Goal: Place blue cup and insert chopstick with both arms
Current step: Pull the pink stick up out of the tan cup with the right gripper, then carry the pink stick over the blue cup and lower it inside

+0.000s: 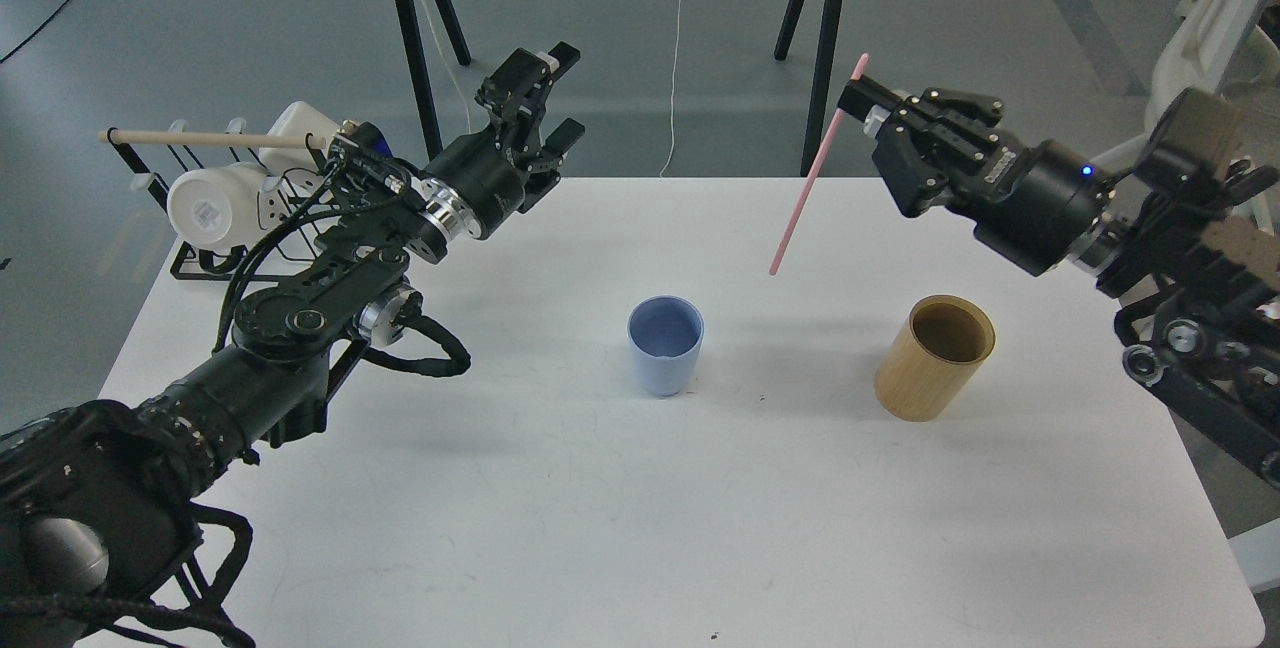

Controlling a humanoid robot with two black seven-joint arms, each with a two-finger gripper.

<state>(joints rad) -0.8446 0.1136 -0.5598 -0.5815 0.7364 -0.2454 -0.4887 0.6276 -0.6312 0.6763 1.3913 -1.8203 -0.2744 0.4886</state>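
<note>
The blue cup point(665, 344) stands upright and empty near the middle of the white table point(640, 528). My right gripper point(868, 108) is shut on the top of the pink chopstick point(812, 176) and holds it in the air, tilted, its lower tip up and to the right of the cup. My left gripper point(552, 88) is open and empty, raised above the table's far left edge, well away from the cup.
A tan bamboo cylinder point(934, 358) stands empty on the table right of the cup. A black rack point(200, 248) with white mugs point(215, 203) and a wooden dowel point(205, 139) sits at the far left. Another table's black legs point(825, 58) stand behind.
</note>
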